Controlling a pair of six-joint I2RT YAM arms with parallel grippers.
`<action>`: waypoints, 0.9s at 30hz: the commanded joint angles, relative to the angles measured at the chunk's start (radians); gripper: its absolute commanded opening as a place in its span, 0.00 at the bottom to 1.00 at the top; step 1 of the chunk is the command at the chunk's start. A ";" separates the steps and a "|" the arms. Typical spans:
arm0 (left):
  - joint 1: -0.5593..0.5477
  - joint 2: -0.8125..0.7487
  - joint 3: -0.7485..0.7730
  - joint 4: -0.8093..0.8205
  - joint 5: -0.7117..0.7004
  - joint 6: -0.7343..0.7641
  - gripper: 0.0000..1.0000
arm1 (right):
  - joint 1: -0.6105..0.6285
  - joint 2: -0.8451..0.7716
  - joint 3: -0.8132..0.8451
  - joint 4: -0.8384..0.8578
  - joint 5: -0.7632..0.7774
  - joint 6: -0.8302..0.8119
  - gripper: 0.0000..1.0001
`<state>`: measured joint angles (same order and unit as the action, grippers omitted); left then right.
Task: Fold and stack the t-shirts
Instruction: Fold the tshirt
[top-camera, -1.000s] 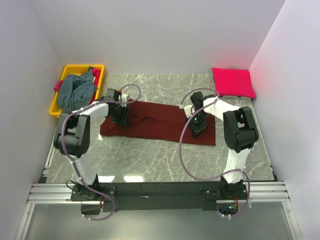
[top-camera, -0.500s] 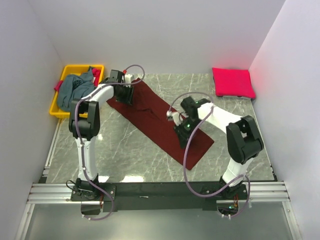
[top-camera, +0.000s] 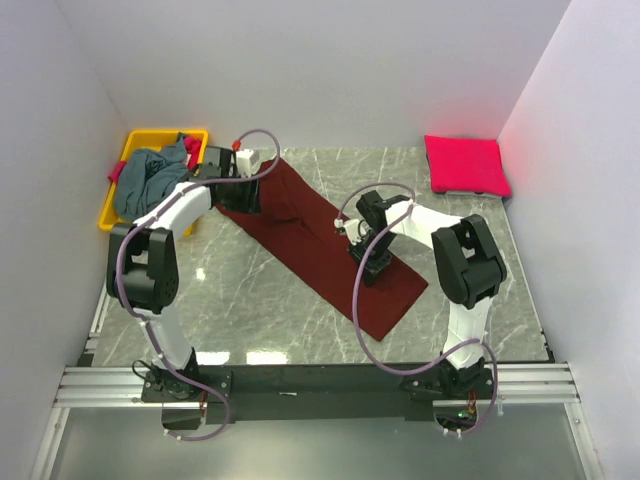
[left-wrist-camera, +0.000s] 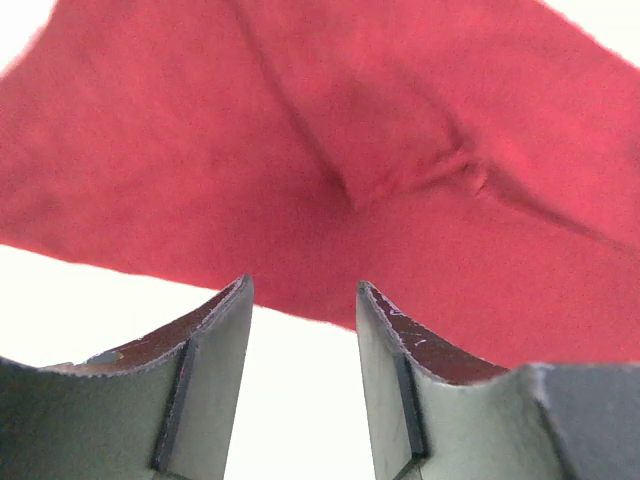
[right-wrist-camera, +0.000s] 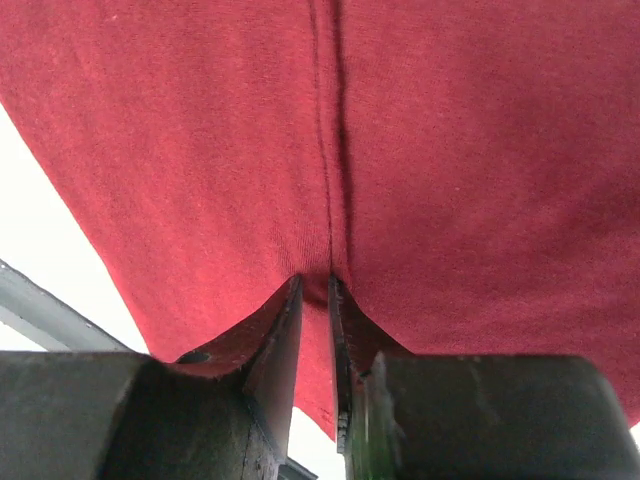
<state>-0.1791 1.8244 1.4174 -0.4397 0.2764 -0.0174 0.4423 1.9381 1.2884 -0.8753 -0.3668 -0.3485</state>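
The dark maroon t-shirt (top-camera: 320, 245) lies folded as a long strip, running diagonally from back left to front right. My left gripper (top-camera: 235, 192) is open at its back-left end. In the left wrist view the left gripper (left-wrist-camera: 303, 290) holds nothing, and the cloth edge (left-wrist-camera: 330, 150) lies just beyond the tips. My right gripper (top-camera: 372, 262) is over the strip's right part. In the right wrist view the right gripper (right-wrist-camera: 315, 282) is shut on a pinch of the maroon cloth (right-wrist-camera: 450, 150). The bright pink-red t-shirt (top-camera: 465, 165) lies folded at the back right. The grey-blue t-shirt (top-camera: 150, 185) is heaped in the bin.
The yellow plastic bin (top-camera: 112, 215) stands at the back left against the left wall, close to my left arm. White walls close in the marble table (top-camera: 250, 310) on three sides. A black rail runs along the near edge.
The maroon shirt has swung from lying across the table to a diagonal, its left end moved back and its right end forward. Both grippers moved with it; the left has since risen.
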 joint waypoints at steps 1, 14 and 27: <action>0.000 0.003 -0.038 0.019 0.018 -0.039 0.51 | 0.036 0.024 -0.053 0.033 0.023 0.000 0.24; -0.006 0.231 0.072 0.007 0.012 -0.070 0.47 | 0.412 -0.073 -0.049 -0.006 -0.385 -0.015 0.31; -0.109 0.630 0.707 -0.056 0.102 -0.068 0.49 | 0.007 -0.246 0.037 0.139 -0.341 0.147 0.38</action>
<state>-0.2756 2.4138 2.0151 -0.4805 0.3267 -0.0727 0.5026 1.7157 1.2903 -0.8062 -0.7677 -0.2745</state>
